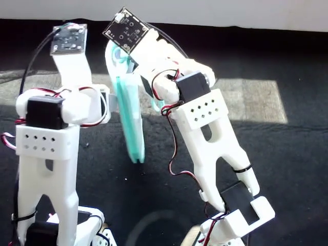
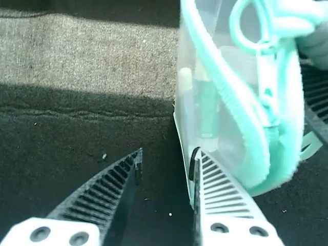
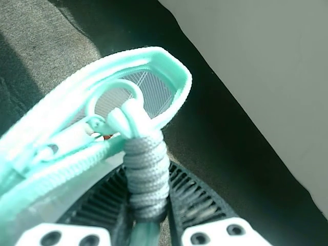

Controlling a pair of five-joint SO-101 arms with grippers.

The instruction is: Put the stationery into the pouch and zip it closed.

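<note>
Pouch (image 1: 131, 120) is hung off the table (image 1: 287, 169) by its cord pull (image 3: 147, 169), clamped in the right gripper (image 3: 148, 207); left gripper (image 2: 165, 156) is spread at its edge. Judged light and floppy: stiffer zip band (image 2: 256, 154) is preferred for holding.

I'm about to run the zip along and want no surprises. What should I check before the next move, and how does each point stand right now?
1. Right tool grips the cord pull: ok, it is shut on it.
2. Left tool clamps the pouch to brace it: not ok. It is open, with one finger against the pouch's edge.
3. Stationery is inside: ok, pen-like items show through the clear wall.
4. Zip is closed along its whole length: cannot tell.
5. Pouch is upright between the arms: ok in the high view.
</note>
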